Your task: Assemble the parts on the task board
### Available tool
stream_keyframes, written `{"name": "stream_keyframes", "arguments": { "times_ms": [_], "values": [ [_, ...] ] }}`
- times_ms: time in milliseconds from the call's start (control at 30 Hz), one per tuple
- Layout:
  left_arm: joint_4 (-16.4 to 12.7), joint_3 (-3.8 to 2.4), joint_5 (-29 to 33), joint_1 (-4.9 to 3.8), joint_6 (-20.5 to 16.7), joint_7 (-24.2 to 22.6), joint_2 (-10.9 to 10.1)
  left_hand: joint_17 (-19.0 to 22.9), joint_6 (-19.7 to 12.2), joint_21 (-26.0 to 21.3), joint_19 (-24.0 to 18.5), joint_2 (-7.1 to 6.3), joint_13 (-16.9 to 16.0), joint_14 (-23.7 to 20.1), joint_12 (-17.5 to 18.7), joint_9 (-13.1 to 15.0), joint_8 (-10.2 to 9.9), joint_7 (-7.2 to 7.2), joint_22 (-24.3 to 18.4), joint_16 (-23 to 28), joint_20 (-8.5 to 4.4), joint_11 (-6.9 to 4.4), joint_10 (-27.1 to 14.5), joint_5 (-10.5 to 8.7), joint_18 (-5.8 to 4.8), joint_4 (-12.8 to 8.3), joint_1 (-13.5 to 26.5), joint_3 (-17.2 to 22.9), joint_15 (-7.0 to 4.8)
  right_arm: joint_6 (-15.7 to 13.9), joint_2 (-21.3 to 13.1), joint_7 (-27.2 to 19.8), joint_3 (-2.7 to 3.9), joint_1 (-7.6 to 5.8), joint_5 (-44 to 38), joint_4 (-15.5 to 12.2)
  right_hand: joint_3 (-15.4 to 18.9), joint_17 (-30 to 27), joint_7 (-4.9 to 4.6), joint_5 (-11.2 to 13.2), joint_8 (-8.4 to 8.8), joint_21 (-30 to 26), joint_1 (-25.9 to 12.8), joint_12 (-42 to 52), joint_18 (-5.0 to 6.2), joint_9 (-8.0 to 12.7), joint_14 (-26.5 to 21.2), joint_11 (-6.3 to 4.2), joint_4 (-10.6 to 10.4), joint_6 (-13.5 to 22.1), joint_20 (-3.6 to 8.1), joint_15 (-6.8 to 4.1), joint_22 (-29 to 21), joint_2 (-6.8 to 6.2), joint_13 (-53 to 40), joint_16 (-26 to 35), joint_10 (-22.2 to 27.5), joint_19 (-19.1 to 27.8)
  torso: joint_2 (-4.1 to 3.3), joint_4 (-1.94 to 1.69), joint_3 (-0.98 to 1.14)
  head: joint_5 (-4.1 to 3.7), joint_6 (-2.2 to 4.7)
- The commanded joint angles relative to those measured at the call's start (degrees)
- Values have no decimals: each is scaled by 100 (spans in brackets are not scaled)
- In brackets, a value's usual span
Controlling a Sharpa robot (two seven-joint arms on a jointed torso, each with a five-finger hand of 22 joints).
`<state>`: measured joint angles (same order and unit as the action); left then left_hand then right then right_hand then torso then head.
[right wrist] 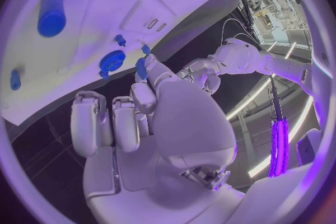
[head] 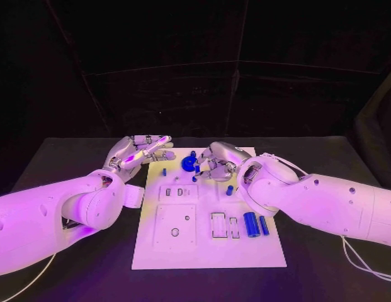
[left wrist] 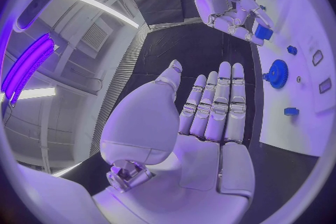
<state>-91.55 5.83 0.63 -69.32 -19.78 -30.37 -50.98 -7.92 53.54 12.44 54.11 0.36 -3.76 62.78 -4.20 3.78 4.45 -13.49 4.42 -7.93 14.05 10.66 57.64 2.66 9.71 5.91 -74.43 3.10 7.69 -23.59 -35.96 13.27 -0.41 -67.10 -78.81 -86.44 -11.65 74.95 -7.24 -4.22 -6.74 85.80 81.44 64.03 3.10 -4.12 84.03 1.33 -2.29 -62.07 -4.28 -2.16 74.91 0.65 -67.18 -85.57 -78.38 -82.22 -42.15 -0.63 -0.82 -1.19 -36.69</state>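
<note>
The task looks to me to be in its early or middle part. On the white task board (head: 209,248) a blue gear (head: 189,163) stands at the far end, near 12 o'clock on the board, and it seems already to sit on its place; I cannot be sure that it is fully seated. Small blue pegs (head: 164,171) are near it, some of them standing.

Still loose, as I judge, are the blue cylinder (head: 250,224) and the thinner blue rod (head: 263,225), which lie side by side at about 4 o'clock on the board. Just beside them, toward the centre, is a rectangular slot (head: 219,225), and it looks empty. The recessed pockets (head: 175,221) at about 8 o'clock also hold nothing that I can see. So several parts remain to be placed.

The right hand (head: 219,162) is over the far end of the board, just beside the gear. Its fingers are curled, and in the left wrist view they pinch a small blue block (left wrist: 263,32). This piece is held above the board, not yet set down.

The left hand (head: 138,151) hovers at the far left corner of the board, about 10 o'clock. Its fingers (left wrist: 223,102) are straight and apart, and it holds nothing.
</note>
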Motion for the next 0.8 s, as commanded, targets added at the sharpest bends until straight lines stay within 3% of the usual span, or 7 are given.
{"name": "stream_keyframes", "arguments": {
  "times_ms": [33,233,433,800],
  "values": [
    [9,-6,-24,-17,72,-8,8,-6,7,-38,26,51,1,29,19,5,-21,-12,-6,37,-2,-9,4,10,81,-35,-9,-1,3,175,130,313,-27,38,-368,62,-29,559,116,-29,-8,3,-83,-42,-62,-14,397,-4,-15,-186,17,-32,411,-15,3,30,56,14,0,15,2,60,-18],
    [25,-6,-24,-26,67,-5,22,-8,12,-38,29,53,0,33,17,6,-20,-10,-7,38,-3,-11,11,10,82,-39,-9,-2,1,335,359,291,-53,158,-562,188,-39,550,111,-69,8,4,-147,-31,-64,-6,396,-1,-20,-176,17,-31,418,-63,-10,38,45,9,-5,8,10,91,-51],
    [28,-6,-24,-29,64,-4,27,-8,13,-39,29,53,0,33,16,6,-20,-9,-7,39,-3,-12,12,10,82,-40,-9,-2,1,424,517,298,-59,256,-747,265,-41,551,109,-81,14,5,-169,-32,-64,-3,396,0,-21,-172,17,-30,420,-80,-10,38,45,8,0,1,5,126,-89],
    [18,-6,-24,-34,66,0,22,-8,13,-39,29,53,0,33,16,6,-20,-9,-7,39,-3,-12,12,10,82,-40,-9,-2,1,542,654,347,-61,312,-894,370,-43,547,108,-94,19,1,-188,-34,-62,-1,396,1,-20,-169,17,-29,411,-99,-10,41,45,14,-1,9,4,171,-128]
  ]
}}
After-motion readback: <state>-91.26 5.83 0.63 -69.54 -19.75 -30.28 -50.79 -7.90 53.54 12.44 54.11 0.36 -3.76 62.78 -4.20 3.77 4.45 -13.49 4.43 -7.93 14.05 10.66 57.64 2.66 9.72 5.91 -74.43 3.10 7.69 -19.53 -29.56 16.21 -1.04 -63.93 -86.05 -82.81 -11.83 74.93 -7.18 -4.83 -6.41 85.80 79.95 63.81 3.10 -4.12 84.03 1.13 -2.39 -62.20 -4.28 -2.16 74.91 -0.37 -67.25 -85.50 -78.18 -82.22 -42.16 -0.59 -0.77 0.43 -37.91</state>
